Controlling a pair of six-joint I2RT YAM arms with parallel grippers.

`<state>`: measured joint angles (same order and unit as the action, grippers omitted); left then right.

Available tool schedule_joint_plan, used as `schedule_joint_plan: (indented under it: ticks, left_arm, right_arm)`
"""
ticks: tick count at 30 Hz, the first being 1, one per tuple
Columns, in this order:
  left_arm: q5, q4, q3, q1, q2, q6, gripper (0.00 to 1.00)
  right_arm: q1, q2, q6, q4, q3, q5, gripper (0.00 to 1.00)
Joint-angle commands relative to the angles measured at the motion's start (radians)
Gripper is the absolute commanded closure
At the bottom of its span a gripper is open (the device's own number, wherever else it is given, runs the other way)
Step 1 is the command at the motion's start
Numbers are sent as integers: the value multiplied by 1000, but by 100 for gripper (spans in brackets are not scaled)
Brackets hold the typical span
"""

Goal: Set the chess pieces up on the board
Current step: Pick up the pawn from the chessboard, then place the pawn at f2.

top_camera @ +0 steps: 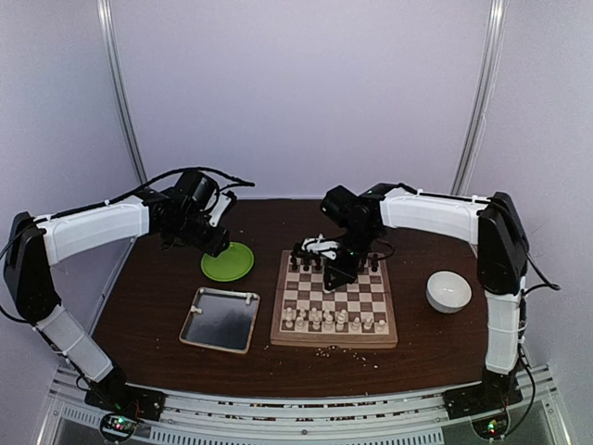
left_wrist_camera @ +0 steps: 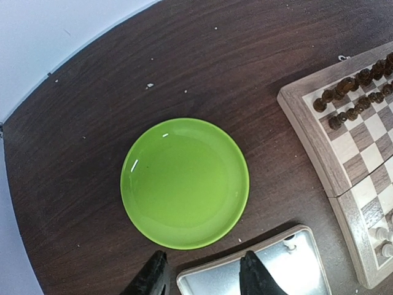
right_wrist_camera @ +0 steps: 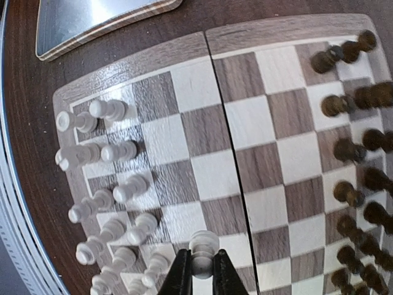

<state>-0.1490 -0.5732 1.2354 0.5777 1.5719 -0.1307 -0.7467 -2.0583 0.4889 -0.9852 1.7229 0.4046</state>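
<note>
Soft, even light from above; both wrist views bend at the edges.
Glare whitens the tray (right_wrist_camera: 80, 24), glints dot the plate (left_wrist_camera: 184, 184), dark pieces (right_wrist_camera: 347, 150) blur at right.

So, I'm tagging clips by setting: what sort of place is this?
Probably a robot lab cell: left arm and right arm bolted at the near edge of the table, plain pale walls close around, staged props like the board, green plate, metal tray.

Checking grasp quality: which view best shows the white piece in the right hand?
Right wrist: the white piece sits close up, clamped in the right hand. Top external shows only the hand over the chessboard, piece too small to tell. Left wrist shows just a board edge, not that piece.
</note>
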Motion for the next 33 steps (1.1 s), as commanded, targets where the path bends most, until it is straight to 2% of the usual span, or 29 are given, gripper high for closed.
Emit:
schedule_joint_plan:
  ticks: [1,5,9,33]
  left_arm:
    - [21,21,19,3,14,-13,59]
    - [28,9,31,2,26,-13,59]
    - [35,9,37,2,31,-12,59]
    - [68,-10,54,1,52,-4,59]
  right_arm:
    - [57,153,4,32,-148,-7,95]
    - [90,246,12,76,-315,-24,95]
    - [95,286,13,107,-390,-9,95]
    - [46,209,65,83,-401,51,94]
